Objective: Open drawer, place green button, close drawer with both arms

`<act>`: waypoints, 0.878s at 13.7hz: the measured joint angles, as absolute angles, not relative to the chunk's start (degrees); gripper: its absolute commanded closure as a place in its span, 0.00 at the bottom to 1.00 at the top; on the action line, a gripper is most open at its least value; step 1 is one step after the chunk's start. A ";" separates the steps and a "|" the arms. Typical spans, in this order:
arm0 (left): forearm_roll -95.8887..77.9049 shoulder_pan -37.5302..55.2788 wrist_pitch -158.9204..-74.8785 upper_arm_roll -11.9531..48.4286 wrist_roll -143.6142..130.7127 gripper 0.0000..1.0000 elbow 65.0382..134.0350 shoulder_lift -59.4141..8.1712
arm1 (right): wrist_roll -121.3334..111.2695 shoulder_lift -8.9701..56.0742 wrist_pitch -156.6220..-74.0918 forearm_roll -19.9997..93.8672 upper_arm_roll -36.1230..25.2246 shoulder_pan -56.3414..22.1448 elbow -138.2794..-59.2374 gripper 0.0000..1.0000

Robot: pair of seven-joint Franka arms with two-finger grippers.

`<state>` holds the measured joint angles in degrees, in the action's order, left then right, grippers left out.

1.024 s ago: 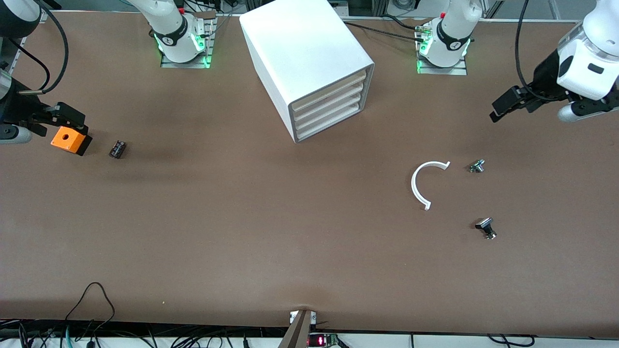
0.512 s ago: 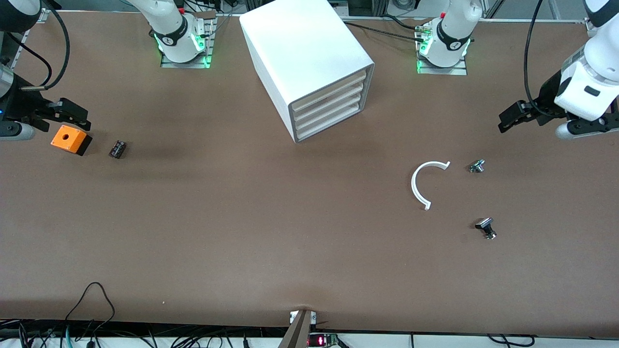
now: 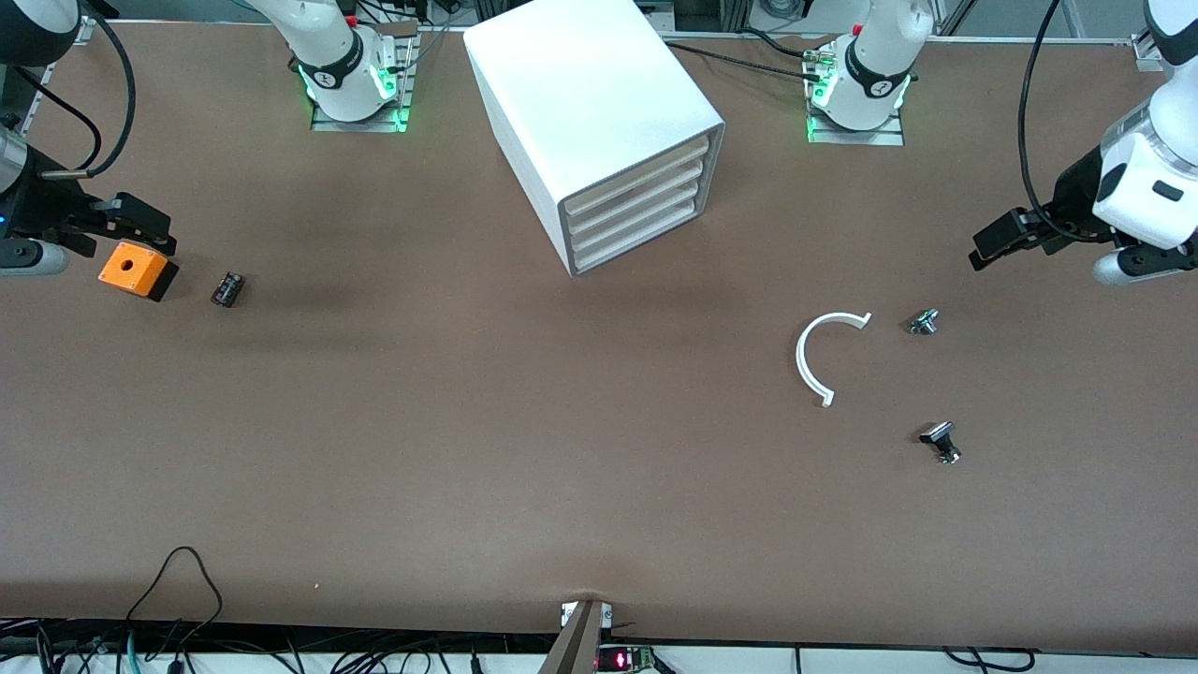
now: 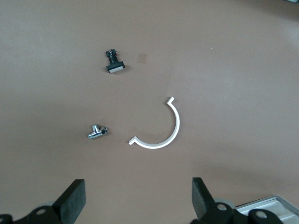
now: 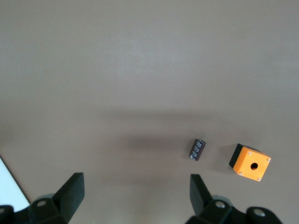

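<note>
The white cabinet (image 3: pixel 599 112) stands at the middle of the table's robot side. Its four cream-fronted drawers are all shut, and the lowest is the drawer (image 3: pixel 636 245). What I take for the button (image 3: pixel 924 322) (image 4: pixel 97 132) is a tiny greenish-silver part lying on the table beside a white C-shaped ring (image 3: pixel 824 356). My left gripper (image 3: pixel 990 245) (image 4: pixel 138 200) hangs open and empty over the left arm's end of the table, apart from the button. At the other end my right gripper (image 3: pixel 142 225) (image 5: pixel 135 196) is open and empty, by an orange box (image 3: pixel 134 270).
A black-and-silver knob-like part (image 3: pixel 941 442) (image 4: pixel 114 63) lies nearer the front camera than the button. A small dark cylinder (image 3: pixel 227 288) (image 5: pixel 197 149) lies beside the orange box (image 5: pixel 251 163). The ring (image 4: pixel 159 130) lies between cabinet and knob. Cables hang at the table's front edge.
The left gripper has come down and drawn back toward its end of the table. The right gripper has stayed by the orange box. Nothing on the table has moved.
</note>
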<state>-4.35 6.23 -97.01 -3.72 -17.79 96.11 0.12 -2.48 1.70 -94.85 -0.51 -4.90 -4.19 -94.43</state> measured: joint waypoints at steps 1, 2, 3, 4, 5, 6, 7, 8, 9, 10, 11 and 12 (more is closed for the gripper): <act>-4.52 5.84 -97.01 -3.76 -17.79 0.00 95.95 -0.18 | -2.47 1.74 -94.85 -0.51 -4.90 -4.19 -94.42 0.00; -4.52 5.62 -97.01 -3.77 -17.65 0.00 95.84 -0.43 | -2.47 1.75 -94.84 -0.51 -4.90 -4.19 -94.42 0.00; -4.52 5.55 -97.01 -3.77 -17.02 0.00 95.76 -0.61 | -2.47 1.75 -94.83 -0.51 -4.90 -4.19 -94.41 0.00; -4.50 5.54 -97.01 -3.77 -15.37 0.00 95.71 -0.72 | -2.47 1.76 -94.83 -0.51 -4.90 -4.19 -94.40 0.00; -4.41 5.49 -97.01 -3.77 -12.76 0.00 95.69 -0.75 | -2.47 1.76 -94.83 -0.51 -4.90 -4.19 -94.40 0.00; -4.36 5.40 -97.01 -3.77 -10.49 0.00 95.67 -0.76 | -2.47 1.76 -94.83 -0.51 -4.90 -4.19 -94.39 0.00; -4.23 5.28 -97.01 -3.77 -8.84 0.00 95.64 -0.76 | -2.47 1.75 -94.83 -0.51 -4.90 -4.19 -94.37 0.00; -3.82 5.24 -97.01 -3.77 -7.86 0.00 95.62 -0.76 | -2.47 1.76 -94.83 -0.51 -4.90 -4.19 -94.36 0.00; -3.22 5.24 -97.01 -3.71 -7.38 0.00 95.61 -0.76 | -2.47 1.76 -94.83 -0.51 -4.90 -4.19 -94.35 0.00; -2.93 5.24 -97.01 -3.61 -7.28 0.00 95.60 -0.76 | -2.47 1.76 -94.83 -0.51 -4.90 -4.19 -94.35 0.00; -2.84 5.24 -97.01 -3.51 -7.21 0.00 95.60 -0.76 | -2.47 1.76 -94.83 -0.51 -4.90 -4.19 -94.35 0.00; -2.80 5.25 -97.01 -3.43 -7.18 0.00 95.60 -0.76 | -2.47 1.76 -94.83 -0.51 -4.90 -4.19 -94.35 0.00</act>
<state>-2.80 5.25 -97.01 -3.43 -7.18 95.60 -0.76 -2.47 1.76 -94.83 -0.51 -4.90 -4.19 -94.35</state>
